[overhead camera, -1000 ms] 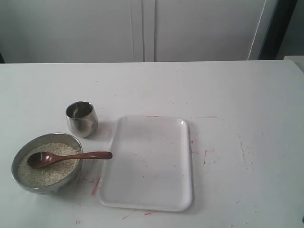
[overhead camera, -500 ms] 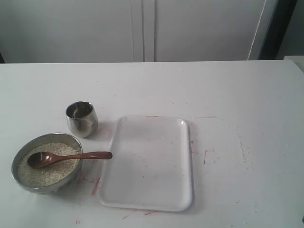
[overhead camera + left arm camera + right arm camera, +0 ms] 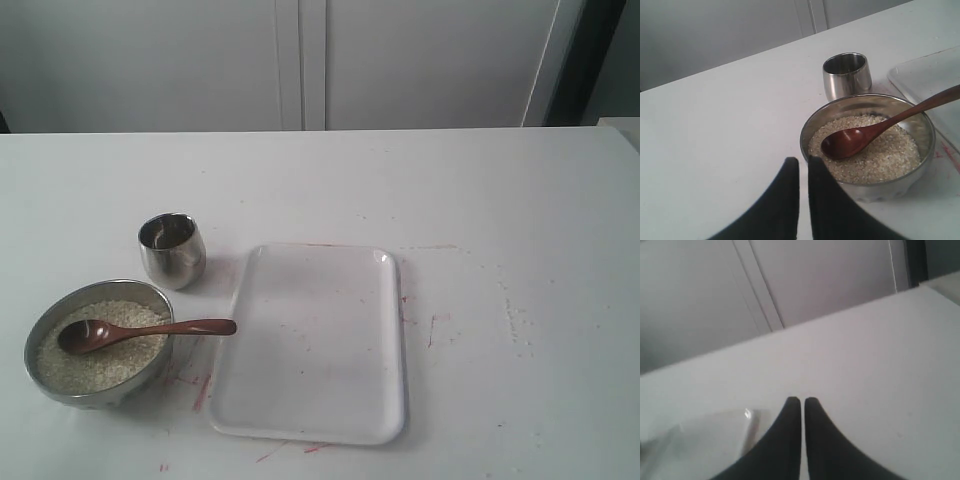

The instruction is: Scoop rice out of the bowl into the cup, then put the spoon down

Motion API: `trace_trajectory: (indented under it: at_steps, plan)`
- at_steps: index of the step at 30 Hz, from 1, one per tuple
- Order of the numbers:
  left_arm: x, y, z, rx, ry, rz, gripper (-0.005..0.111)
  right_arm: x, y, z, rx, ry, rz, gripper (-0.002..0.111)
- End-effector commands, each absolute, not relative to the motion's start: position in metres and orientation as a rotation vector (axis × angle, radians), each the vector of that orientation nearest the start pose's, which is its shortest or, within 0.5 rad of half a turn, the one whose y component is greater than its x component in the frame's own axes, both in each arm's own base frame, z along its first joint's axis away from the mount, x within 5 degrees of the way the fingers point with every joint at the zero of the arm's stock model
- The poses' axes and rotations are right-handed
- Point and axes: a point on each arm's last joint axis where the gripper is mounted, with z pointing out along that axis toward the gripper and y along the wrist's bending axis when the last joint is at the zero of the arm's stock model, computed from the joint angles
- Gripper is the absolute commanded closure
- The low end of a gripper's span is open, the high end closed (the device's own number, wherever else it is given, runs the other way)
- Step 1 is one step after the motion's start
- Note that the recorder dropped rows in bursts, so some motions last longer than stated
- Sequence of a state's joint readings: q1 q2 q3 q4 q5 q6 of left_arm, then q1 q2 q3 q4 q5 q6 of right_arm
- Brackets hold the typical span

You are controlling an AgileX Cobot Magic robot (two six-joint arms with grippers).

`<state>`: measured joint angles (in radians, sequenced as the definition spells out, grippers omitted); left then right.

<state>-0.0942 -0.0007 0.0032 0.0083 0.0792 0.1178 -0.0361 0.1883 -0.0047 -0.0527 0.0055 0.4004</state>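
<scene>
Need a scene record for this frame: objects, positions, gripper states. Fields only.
bowl: steel, on the table, low left in the exterior view
rice: fills the bowl
spoon: wooden, scoop resting on the rice, handle out over the bowl rim toward the tray
cup: steel, upright, beyond the bowl, apart from it; no rice visible inside
tray: white, flat, right of the bowl
left gripper: part open, holding nothing, near the bowl
right gripper: shut, holding nothing
progress: spoon not yet grasped

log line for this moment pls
spoon: untouched, scoop on rice in bowl, handle over rim | cup: near bowl, upright | left pincer: part open, empty | right pincer: shut, empty
</scene>
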Motion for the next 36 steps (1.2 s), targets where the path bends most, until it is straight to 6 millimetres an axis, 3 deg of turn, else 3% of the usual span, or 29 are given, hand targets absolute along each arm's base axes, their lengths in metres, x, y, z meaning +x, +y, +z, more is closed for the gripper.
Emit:
trace_trajectory:
  at_steps: [1,6,8,14,18,27,33,36]
  plan:
    - [0.056,-0.005,0.206,0.16,1.55,0.016,0.092,0.071,-0.002,0.221,0.425,1.407,0.424,0.105]
    - [0.056,-0.005,0.206,0.16,1.55,0.016,0.092,0.068,-0.001,0.237,0.582,1.172,0.751,0.105]
    - [0.056,-0.005,0.206,0.16,1.55,0.016,0.092,0.065,0.001,0.246,0.557,1.066,0.846,0.105]
    - [0.056,-0.005,0.206,0.16,1.55,0.016,0.092,0.026,0.023,0.298,0.04,0.616,1.016,0.105]
    - [0.056,-0.005,0.206,0.16,1.55,0.016,0.092,0.004,0.027,0.338,-0.089,0.439,1.144,0.105]
    - [0.056,-0.005,0.206,0.16,1.55,0.016,0.092,-0.044,0.035,0.41,-0.323,0.225,1.085,0.105]
    - [0.056,-0.005,0.206,0.16,1.55,0.016,0.092,-0.052,0.03,0.445,-0.194,0.312,1.008,0.105]
    - [0.056,-0.005,0.206,0.16,1.55,0.016,0.092,-0.052,0.027,0.463,-0.118,0.41,0.873,0.107]
